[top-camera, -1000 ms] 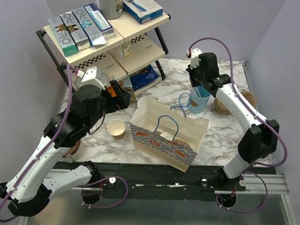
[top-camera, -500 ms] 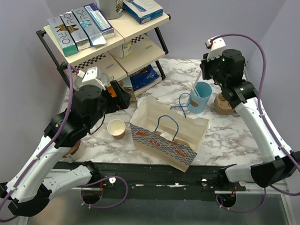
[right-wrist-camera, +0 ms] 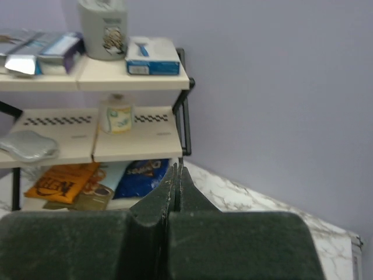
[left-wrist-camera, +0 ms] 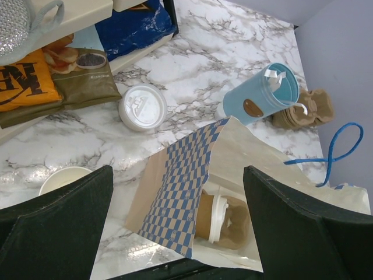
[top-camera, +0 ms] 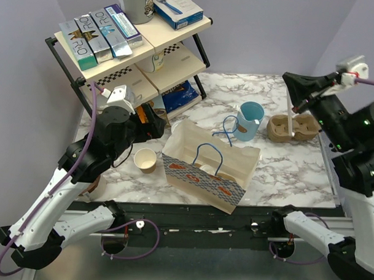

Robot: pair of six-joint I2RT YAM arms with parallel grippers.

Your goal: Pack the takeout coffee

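Observation:
The takeout coffee (left-wrist-camera: 224, 220), a tan cup with a white lid, lies on its side inside the open paper bag (left-wrist-camera: 185, 169); in the top view only a bit of it (top-camera: 211, 172) shows in the bag (top-camera: 192, 177). My left gripper (left-wrist-camera: 178, 233) is open and empty, held above the bag's near end; in the top view it (top-camera: 152, 121) is just left of the bag. My right gripper (top-camera: 290, 83) is shut and raised high at the far right, well away from the bag. A thin white stick hangs from its closed tips (right-wrist-camera: 176, 170).
A lidless tan cup (top-camera: 145, 159) stands left of the bag, and a loose white lid (left-wrist-camera: 143, 108) lies by the shelf rack (top-camera: 135, 46). A light-blue cup (top-camera: 250, 120) stands behind the bag. A brown cup carrier (top-camera: 292, 128) sits right of it, with a thin white stick above.
My right arm has lifted off the blue cup and swung up and to the right. The left arm has hardly moved.

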